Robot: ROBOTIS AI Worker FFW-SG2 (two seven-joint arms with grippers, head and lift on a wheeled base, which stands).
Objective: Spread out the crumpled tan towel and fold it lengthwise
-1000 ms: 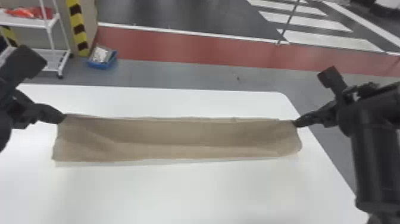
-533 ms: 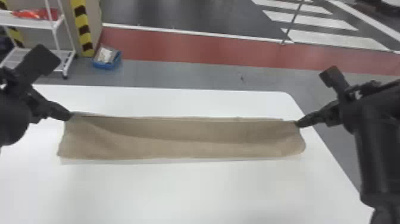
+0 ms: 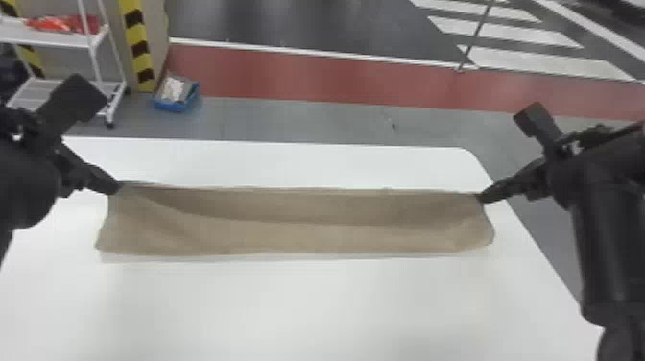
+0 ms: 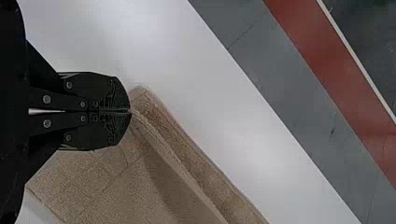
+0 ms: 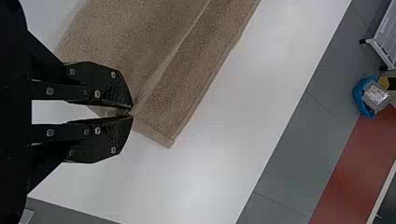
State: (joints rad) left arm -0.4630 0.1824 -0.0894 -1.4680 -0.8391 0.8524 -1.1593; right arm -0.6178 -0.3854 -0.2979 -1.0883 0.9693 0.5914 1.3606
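Observation:
My left gripper (image 3: 116, 187) and right gripper (image 3: 481, 197) hold the two far corners of the tan towel (image 3: 288, 225), stretched as a long strip across the table. Its upper edge is lifted a little, and a darker band runs along the far side. In the left wrist view, the left gripper (image 4: 130, 111) is shut on a corner of the towel (image 4: 163, 186), with another layer lying beyond it. In the right wrist view, the right gripper (image 5: 132, 112) pinches the other corner of the towel (image 5: 187, 79) between its fingertips.
The white table (image 3: 288, 307) extends in front of and behind the towel, its right edge near the right arm. On the floor beyond stand a white shelf cart (image 3: 53, 38) and a blue bin (image 3: 176, 103) at the back left.
Both grippers keep their hold on the corners. The left gripper and the towel have shifted slightly right in the head view, and the towel's near edge has moved slightly away from me.

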